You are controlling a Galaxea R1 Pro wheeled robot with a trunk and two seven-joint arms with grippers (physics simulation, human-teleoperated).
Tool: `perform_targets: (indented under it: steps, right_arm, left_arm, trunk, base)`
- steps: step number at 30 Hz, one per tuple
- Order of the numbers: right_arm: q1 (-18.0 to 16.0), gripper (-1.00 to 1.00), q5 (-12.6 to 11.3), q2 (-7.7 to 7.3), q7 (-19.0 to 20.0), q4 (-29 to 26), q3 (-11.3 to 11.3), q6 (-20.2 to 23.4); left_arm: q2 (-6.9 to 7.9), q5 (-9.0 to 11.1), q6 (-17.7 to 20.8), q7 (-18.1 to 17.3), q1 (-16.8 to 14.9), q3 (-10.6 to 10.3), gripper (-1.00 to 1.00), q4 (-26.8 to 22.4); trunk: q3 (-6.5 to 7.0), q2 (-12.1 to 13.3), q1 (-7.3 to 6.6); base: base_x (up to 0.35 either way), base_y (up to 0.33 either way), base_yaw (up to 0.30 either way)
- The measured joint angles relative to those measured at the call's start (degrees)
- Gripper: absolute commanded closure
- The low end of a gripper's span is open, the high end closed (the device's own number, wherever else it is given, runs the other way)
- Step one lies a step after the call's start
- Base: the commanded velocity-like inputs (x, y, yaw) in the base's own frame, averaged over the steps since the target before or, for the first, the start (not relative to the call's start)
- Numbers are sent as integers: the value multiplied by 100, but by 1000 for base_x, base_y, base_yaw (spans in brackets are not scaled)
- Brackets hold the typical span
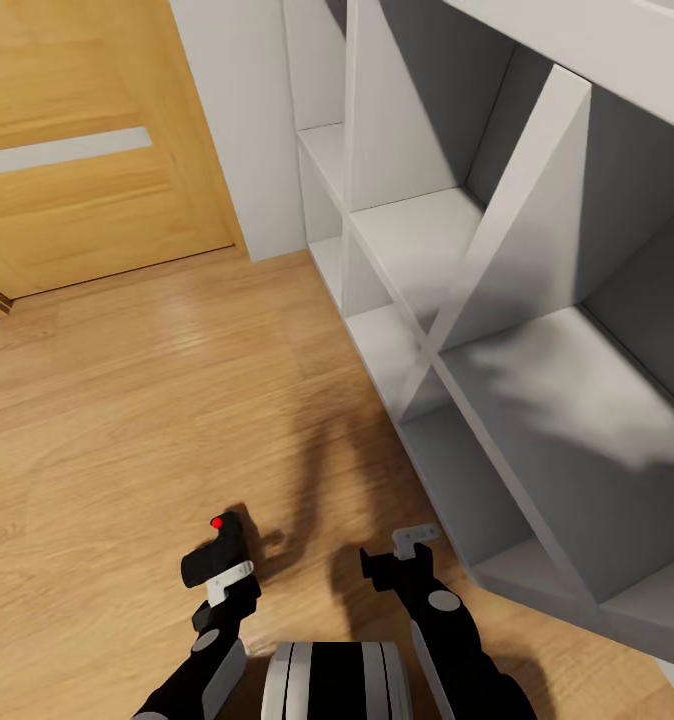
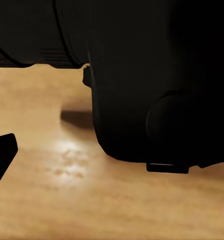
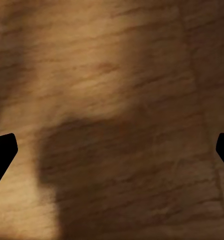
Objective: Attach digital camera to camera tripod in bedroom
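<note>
The digital camera (image 1: 215,553) is held in the left hand (image 1: 227,578), low in the head view, above the light wood floor (image 1: 127,400). Its red dot faces up, and the hand's black fingers (image 1: 229,580) are clamped on the dark body. In the left wrist view the camera (image 2: 141,75) is very close and covers much of the picture as a black shape, with the floor (image 2: 92,200) below it and a small shadow on the wood. The right hand (image 1: 414,545) is beside it, near the white cubby shelf (image 1: 497,300), and it carries nothing. In the right wrist view its two dark fingertips (image 3: 2,155) stand wide apart at the edges of the picture, with shadowed floor (image 3: 112,100) between them. A wooden door (image 1: 87,150) stands at the far side, next to a white wall (image 1: 242,120).
</note>
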Motion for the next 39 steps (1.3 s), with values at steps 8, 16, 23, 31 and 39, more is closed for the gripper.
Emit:
perform_targets:
  steps: [8,16,23,31,39]
  right_arm:
    - [0,-100,-3,0,0,0,-2,3]
    - [0,-100,-2,0,0,0,-2,1]
    - [0,-100,-5,0,0,0,-4,0]
    - [0,-100,-6,0,0,0,-4,-3]
    - [0,-100,-6,0,0,0,-6,-4]
  left_arm:
    - [1,3,20,-6,-3,0,-100,0]
    - [1,-1,23,-8,-1,0,-100,0]
    - [-11,-5,25,-13,-2,0,-100,6]
    - [-32,-5,23,-17,-3,-5,-100,-1]
    - [-46,-5,14,-18,-4,-7,-100,-8]
  trunk:
    - [0,0,0]
    - [0,0,0]
    - [0,0,0]
    - [0,0,0]
    - [0,0,0]
  base:
    - [0,0,0]
    - [0,0,0]
    - [0,0,0]
    - [0,0,0]
    - [0,0,0]
